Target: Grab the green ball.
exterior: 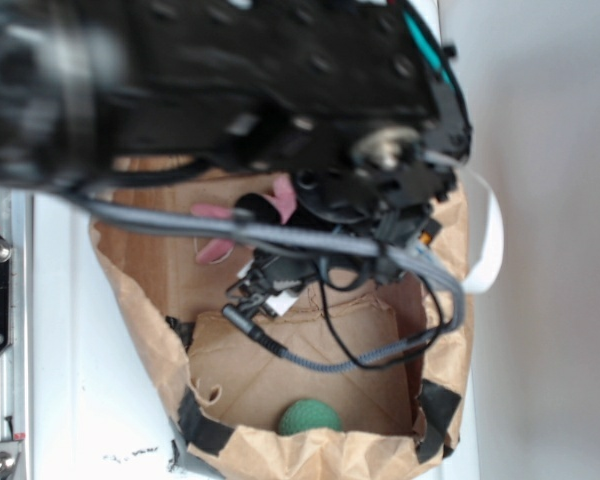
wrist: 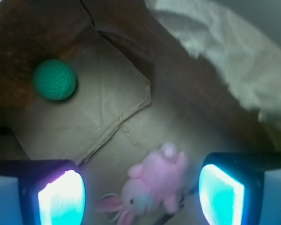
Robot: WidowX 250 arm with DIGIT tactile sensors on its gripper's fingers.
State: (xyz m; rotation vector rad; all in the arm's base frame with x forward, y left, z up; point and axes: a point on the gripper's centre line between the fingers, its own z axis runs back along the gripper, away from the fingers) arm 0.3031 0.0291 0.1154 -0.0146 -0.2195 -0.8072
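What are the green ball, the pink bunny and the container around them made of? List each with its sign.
Green ball: probably foam or rubber; matte, dimpled surface.
Pink bunny: plush fabric; fuzzy, soft outline.
Container: brown kraft paper, matte; creased, crumpled walls with black tape at the corners.

arm hides most of pink bunny point(exterior: 280, 200).

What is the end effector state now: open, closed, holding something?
End effector: open, holding nothing; the pink bunny lies between its fingers, the green ball sits apart.
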